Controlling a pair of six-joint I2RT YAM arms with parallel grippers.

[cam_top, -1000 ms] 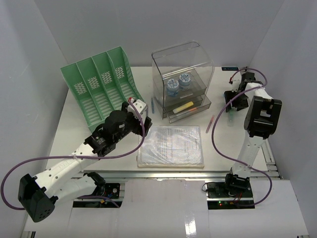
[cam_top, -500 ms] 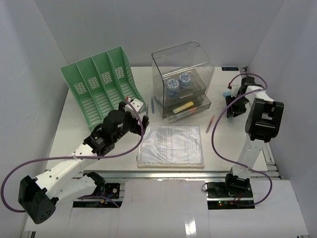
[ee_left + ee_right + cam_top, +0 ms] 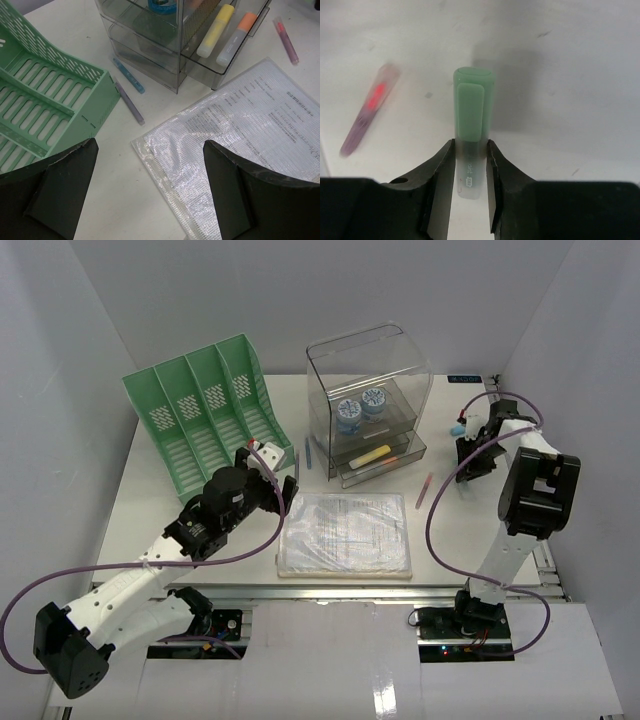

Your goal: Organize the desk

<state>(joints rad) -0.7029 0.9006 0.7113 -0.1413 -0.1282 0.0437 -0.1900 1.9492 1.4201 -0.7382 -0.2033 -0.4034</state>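
The white surface (image 3: 150, 490) lies under both arms, carrying the green rack (image 3: 200, 410), the clear drawer box (image 3: 370, 380) and a sleeve of papers (image 3: 345, 532). Our left jaws hang wide open and empty above the gap between rack and sleeve. Our right jaws, over the surface's right side, are closed on a green highlighter (image 3: 472, 120) near a pink pen (image 3: 370, 115). We judge it should travel level, gripped firmly, into the open drawer.
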